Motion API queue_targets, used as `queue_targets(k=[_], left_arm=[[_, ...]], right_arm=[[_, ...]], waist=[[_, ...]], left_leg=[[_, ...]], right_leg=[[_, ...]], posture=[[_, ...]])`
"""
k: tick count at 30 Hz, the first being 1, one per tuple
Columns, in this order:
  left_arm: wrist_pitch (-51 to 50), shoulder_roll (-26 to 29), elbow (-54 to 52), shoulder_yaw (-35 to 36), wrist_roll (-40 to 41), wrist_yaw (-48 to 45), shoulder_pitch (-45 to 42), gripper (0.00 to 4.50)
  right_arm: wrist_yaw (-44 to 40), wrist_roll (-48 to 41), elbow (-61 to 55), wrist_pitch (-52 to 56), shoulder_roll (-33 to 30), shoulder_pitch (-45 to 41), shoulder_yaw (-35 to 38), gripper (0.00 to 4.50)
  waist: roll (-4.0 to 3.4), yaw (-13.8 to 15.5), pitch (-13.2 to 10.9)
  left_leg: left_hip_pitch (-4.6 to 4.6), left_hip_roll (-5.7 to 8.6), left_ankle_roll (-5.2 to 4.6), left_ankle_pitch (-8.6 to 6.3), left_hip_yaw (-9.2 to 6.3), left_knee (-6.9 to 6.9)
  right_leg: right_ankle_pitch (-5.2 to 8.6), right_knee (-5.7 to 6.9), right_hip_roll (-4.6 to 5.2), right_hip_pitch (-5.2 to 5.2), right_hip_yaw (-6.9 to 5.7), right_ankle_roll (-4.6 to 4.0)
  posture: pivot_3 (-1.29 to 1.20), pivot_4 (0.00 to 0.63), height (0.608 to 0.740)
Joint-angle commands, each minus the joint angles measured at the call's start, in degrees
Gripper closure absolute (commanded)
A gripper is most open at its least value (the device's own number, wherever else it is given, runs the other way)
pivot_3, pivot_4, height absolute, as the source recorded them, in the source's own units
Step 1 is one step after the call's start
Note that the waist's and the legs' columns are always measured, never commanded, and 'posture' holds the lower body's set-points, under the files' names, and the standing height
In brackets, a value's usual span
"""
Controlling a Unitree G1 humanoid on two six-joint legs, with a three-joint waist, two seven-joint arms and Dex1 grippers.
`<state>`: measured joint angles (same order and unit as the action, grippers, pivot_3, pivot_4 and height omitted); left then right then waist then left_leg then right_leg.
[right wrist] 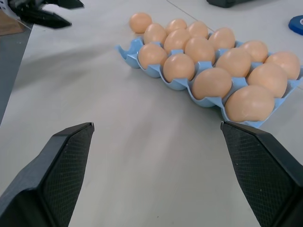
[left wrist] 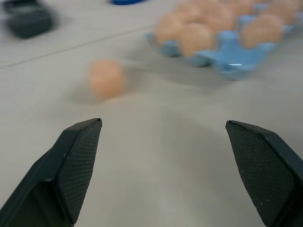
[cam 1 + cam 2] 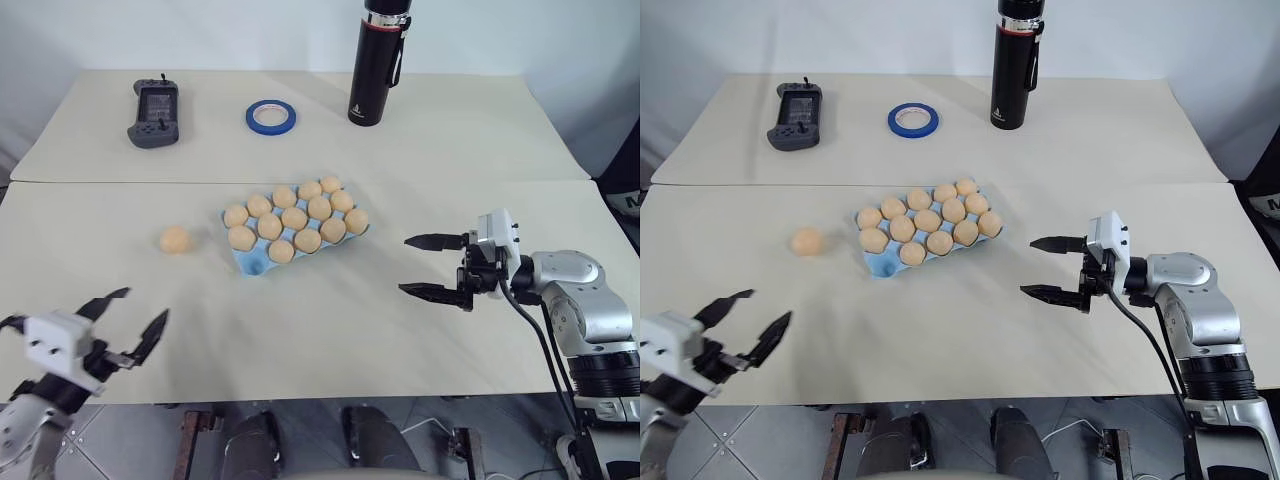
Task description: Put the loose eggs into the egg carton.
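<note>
One loose egg [image 3: 174, 239], pale tan-orange, lies on the table just left of the egg carton [image 3: 252, 264]. The light blue carton holds several eggs [image 3: 294, 217]; its near-left corner pocket shows bare blue. My left gripper [image 3: 144, 304] is open and empty near the table's front left edge, well in front of the loose egg [image 2: 107, 78]. On the right, my right gripper [image 3: 405, 265] is open and empty, pointing left toward the carton [image 1: 124, 47] with a gap of bare table between them.
At the back of the table stand a black bottle [image 3: 378, 62], a blue tape ring [image 3: 270, 117] and a dark handheld controller [image 3: 154, 112]. A seam [image 3: 300, 181] runs across the table behind the carton.
</note>
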<state>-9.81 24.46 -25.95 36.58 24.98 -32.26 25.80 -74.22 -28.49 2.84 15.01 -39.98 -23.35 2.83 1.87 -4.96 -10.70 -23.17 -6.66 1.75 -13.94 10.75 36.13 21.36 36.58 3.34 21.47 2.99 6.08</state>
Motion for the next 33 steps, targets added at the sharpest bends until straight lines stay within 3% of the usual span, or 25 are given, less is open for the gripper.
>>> queue_targets(k=[1,5,10,16,24,33], left_arm=[[1.6,-1.9,0.6,5.4,3.1,1.0,2.9,0.03],[3.1,-2.0,3.4,7.4,2.9,0.4,4.3,0.03],[1.4,1.8,6.1,6.2,2.3,3.7,-3.5,0.03],[-2.1,7.3,14.4,-0.8,-1.2,6.3,-17.8,0.03],[4.5,10.1,33.4,-11.9,-6.7,1.8,-36.2,0.03],[8.8,9.8,50.3,-18.2,-10.1,-1.6,-45.9,0.03]], right_arm=[[-0.3,-0.7,-0.3,-1.1,0.1,-0.6,1.2,0.0],[-0.2,-0.4,0.4,-1.3,0.3,-1.4,1.0,0.0],[-0.2,0.0,1.4,-1.6,0.7,-2.4,0.4,0.0],[0.2,0.6,1.3,-1.7,1.4,-2.6,-0.2,0.0],[1.1,0.6,-0.8,-1.2,1.6,-1.0,0.2,0.0],[1.9,0.6,-1.6,-0.8,1.4,-0.5,0.4,0.0]], waist=[[0.0,0.0,0.0],[0.01,0.0,0.0],[0.02,0.2,0.0],[0.01,0.2,0.0],[0.02,0.3,0.0],[0.03,0.2,0.0]], left_leg=[[-0.01,0.01,0.0,-0.01,0.0,-0.02],[-0.02,0.01,0.01,-0.06,0.0,-0.04],[-0.03,0.03,0.02,-0.05,-0.12,-0.03],[-0.03,0.11,0.04,0.07,-0.09,-0.02],[-0.01,-0.01,0.07,0.12,0.33,0.0],[-0.05,-0.11,0.15,0.13,0.85,0.11]], right_leg=[[-0.01,-0.03,0.03,0.0,-0.05,0.01],[-0.05,-0.07,0.05,0.01,-0.18,0.09],[0.02,-0.07,0.13,-0.02,-0.37,-0.03],[-0.19,0.02,0.08,-0.07,-0.53,0.08],[-0.26,0.42,-0.05,0.23,-0.98,0.28],[-0.22,0.85,-0.1,0.62,-0.9,0.36]], posture=[[0.0,0.15,0.74],[0.0,0.15,0.74],[0.0,0.15,0.74],[0.0,0.15,0.74],[0.0,0.15,0.74],[0.0,0.15,0.74]])
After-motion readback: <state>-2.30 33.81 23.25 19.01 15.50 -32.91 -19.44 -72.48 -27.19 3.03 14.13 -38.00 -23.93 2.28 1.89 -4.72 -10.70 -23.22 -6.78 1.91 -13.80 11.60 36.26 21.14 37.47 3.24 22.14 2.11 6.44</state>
